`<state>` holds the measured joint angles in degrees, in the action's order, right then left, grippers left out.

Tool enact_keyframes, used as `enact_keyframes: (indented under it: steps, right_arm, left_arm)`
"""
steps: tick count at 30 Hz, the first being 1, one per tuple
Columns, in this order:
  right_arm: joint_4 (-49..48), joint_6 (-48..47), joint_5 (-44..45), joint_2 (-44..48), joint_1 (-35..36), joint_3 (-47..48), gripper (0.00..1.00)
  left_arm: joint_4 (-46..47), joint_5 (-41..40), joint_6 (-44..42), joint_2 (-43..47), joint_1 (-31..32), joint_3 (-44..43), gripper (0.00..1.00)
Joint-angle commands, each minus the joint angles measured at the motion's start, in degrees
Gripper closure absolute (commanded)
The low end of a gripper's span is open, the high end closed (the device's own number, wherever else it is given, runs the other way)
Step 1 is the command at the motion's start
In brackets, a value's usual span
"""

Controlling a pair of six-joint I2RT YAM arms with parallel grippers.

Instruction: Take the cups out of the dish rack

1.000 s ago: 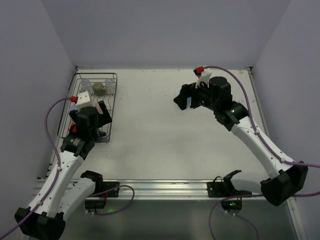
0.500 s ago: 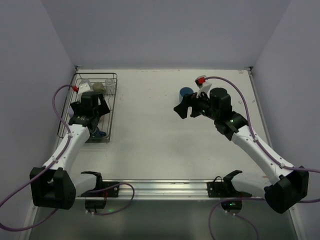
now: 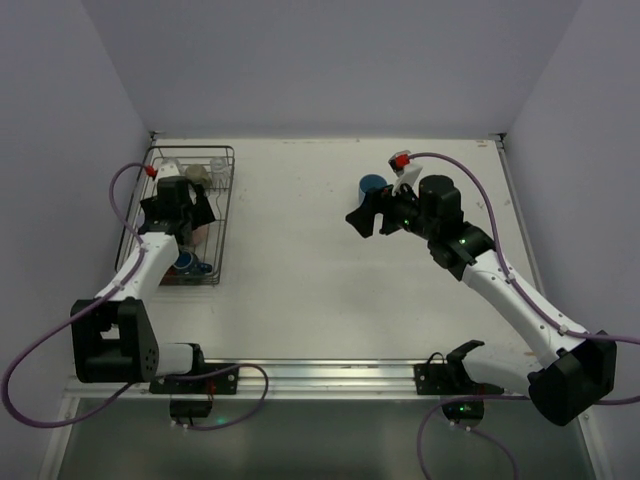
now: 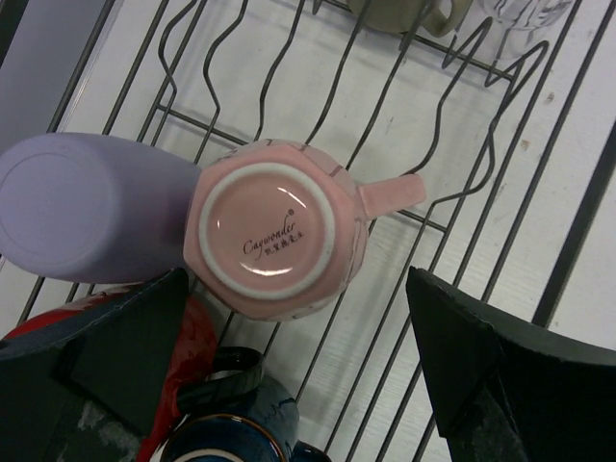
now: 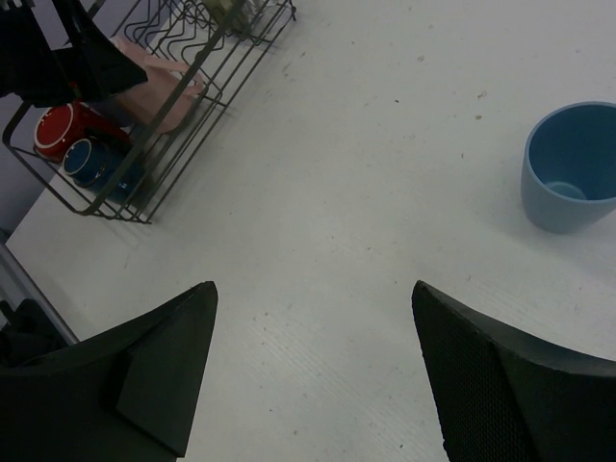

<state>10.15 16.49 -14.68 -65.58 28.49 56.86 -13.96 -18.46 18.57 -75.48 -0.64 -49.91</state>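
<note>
Dish rack (image 3: 224, 215) stands at the upper left of the white table (image 3: 320, 290), close to its left and rear edges. The centre and right of the table lie open, enclosed by plain grey walls (image 3: 330, 70).

Left gripper (image 4: 298, 279) hangs over the rack, jaws released, with the inverted pale pink mug (image 4: 269, 236) framed between them. Right gripper (image 5: 313, 289) is released over bare surface, near an upright light blue cup (image 5: 573, 164).

Lavender tumbler (image 4: 87, 207) lies just beside the pink mug. Red mug (image 4: 197, 356) and dark blue cup (image 4: 241, 433) are partly hidden at the lower frame edge. Beige-olive mug (image 4: 399, 14) and clear glass (image 4: 525, 10) are cut off at the top.
</note>
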Motion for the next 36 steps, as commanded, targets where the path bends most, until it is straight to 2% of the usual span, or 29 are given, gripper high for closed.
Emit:
enact_keyframes:
  steps: [1, 9, 20, 24, 26, 29, 30, 33, 34, 36]
  right_arm:
    - [-2.95, 0.30, -0.88, 0.19, -0.19, -0.26, 0.16]
    - [-2.86, 0.21, -1.05, -0.51, -0.10, 0.09, 0.16]
    - [-2.60, 0.12, -1.32, -0.86, -0.19, 0.09, 0.16]
    - [-2.24, -0.06, -0.97, -0.34, -0.10, 0.01, 0.16]
    - [-2.16, -0.23, -0.62, -0.16, -0.10, 0.00, 0.16]
    - [-1.98, -0.14, -0.62, 0.01, -0.10, 0.00, 0.16]
    - [-1.89, -0.23, -0.62, 0.02, -0.10, 0.00, 0.16]
    - [-1.89, 0.03, -1.05, 0.37, -0.10, 0.09, 0.16]
    - [-2.06, 0.21, -1.40, 0.45, -0.10, 0.18, 0.16]
    - [-2.59, 1.17, -3.24, 0.80, -0.10, 0.36, 0.16]
  left_arm:
    - [3.58, -0.26, -2.48, -2.29, -1.11, -4.05, 0.00]
    - [5.34, 0.61, -4.59, -7.30, -1.46, -4.49, 0.00]
    - [9.82, 2.11, -5.12, -8.89, -2.17, -2.48, 0.00]
    - [12.90, 2.11, -6.26, -8.80, -2.17, -0.10, 0.07]
    - [12.90, 1.85, -6.61, -9.15, -2.25, 0.34, 0.16]
    - [12.90, 2.02, -6.44, -8.72, -2.17, 0.34, 0.34]
    - [12.73, 2.37, -6.09, -7.93, -2.17, 0.34, 0.48]
    - [11.59, 2.81, -5.30, -5.22, -2.08, 0.43, 0.64]
    - [11.41, 2.99, -5.04, -4.33, -2.08, 0.69, 0.73]
    - [11.06, 3.95, -4.25, -1.18, -2.17, 0.78, 0.79]
